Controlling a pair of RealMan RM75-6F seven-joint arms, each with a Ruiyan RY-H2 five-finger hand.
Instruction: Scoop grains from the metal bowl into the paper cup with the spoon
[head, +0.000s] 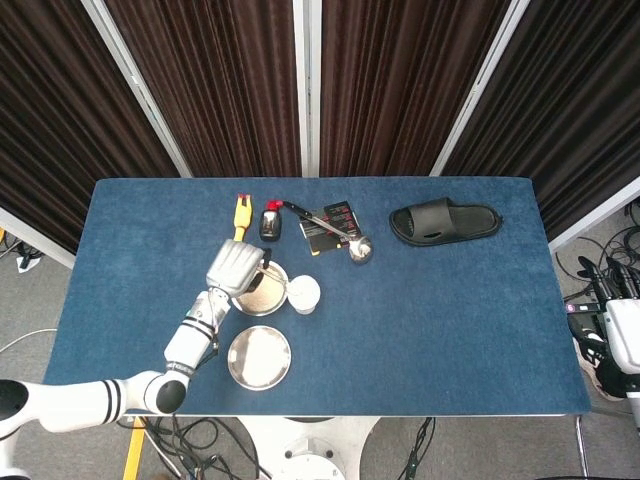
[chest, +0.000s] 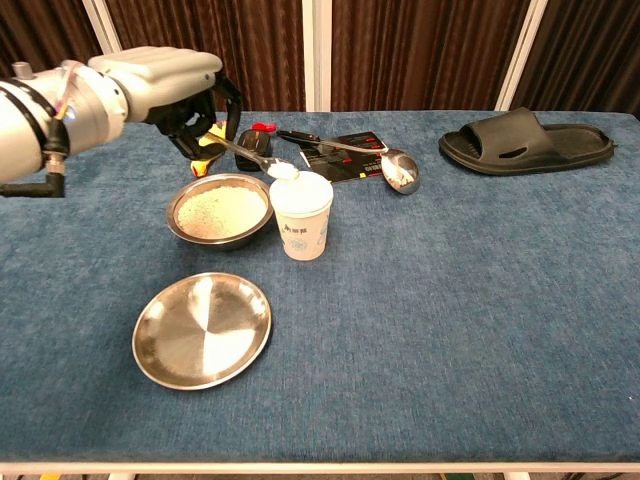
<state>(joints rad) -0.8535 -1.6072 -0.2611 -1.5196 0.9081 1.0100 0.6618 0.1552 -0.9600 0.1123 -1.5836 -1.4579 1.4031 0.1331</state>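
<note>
- 2 hands on record: left hand (chest: 165, 85) raised above the far-left part of the table (chest: 480, 330), fingers curled around the handle of the spoon (chest: 262, 161); right hand (head: 618, 335) off the right table edge in the head view, only partly in frame, finger position cannot be told
- Spoon: handle in the left hand, bowl end heaped with white grains, held just above the far-left rim of the paper cup (chest: 301, 214)
- Paper cup: white, upright, just right of the metal bowl (chest: 219, 209), nearly touching it
- Metal bowl: round, holding pale grains (chest: 218, 207), standing below and to the right of the left hand
- Metal plate (chest: 202, 328): flat, shiny, near side of the bowl, close to the near table edge
- Ladle (chest: 396, 168): large metal one, bowl end right of the cup and further back, dark handle running left across a black card (chest: 343, 157)
- Yellow toy (head: 240, 219): far-left group, partly hidden behind the left hand in the chest view
- Small black device (chest: 253, 148): red-tipped, just right of the yellow toy
- Black slipper (chest: 527, 140): far right of the table, well apart from the cup
- Table: covered in blue cloth; dark curtains (chest: 420, 50) behind
</note>
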